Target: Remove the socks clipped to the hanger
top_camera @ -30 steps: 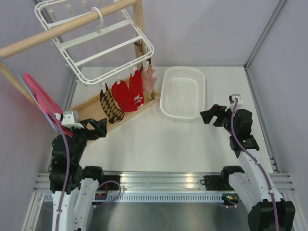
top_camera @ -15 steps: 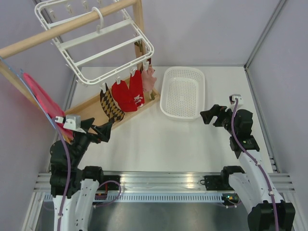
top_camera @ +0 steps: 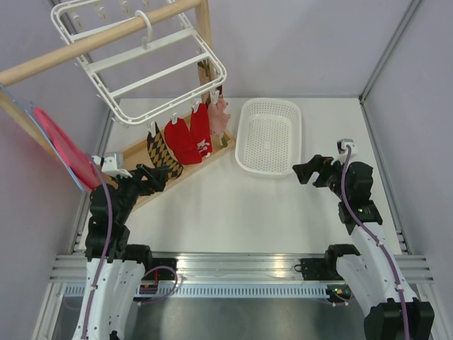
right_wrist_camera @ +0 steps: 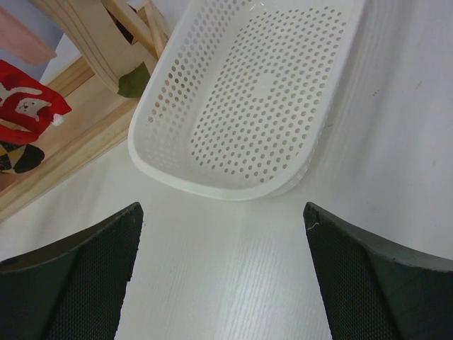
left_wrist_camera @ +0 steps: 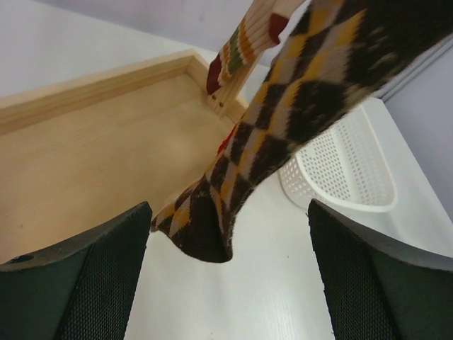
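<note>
Left hand (top_camera: 154, 177): fingers spread wide, pinching nothing. In the wrist view the toe of the checkered sock (left_wrist_camera: 212, 234) hangs in the gap between them and touches neither finger.
Right hand (top_camera: 303, 171): fingers spread wide, holding nothing. It hovers over the bench (top_camera: 233, 212), just beside the near right rim of the basket (top_camera: 244, 152).
Socks, count: at least five, clipped in a row. One is brown-and-cream checkered, two are red socks (top_camera: 185, 142), and one is a pale pink sock (top_camera: 221, 115) with another behind it.
Hanger (top_camera: 152, 67), count: one. It hooks over the wooden rail (top_camera: 99, 39) and is tilted, with the sock-bearing edge lowest.
Basket, count: one, white mesh, to the right of the socks and apart from them.
Edges: the sock toes hang over the rack's wooden base board (top_camera: 131, 152). A red panel (top_camera: 60, 145) and the wall stand close to the left arm.
Open room: white bench surface lies between the two hands and on the near side of the basket.
</note>
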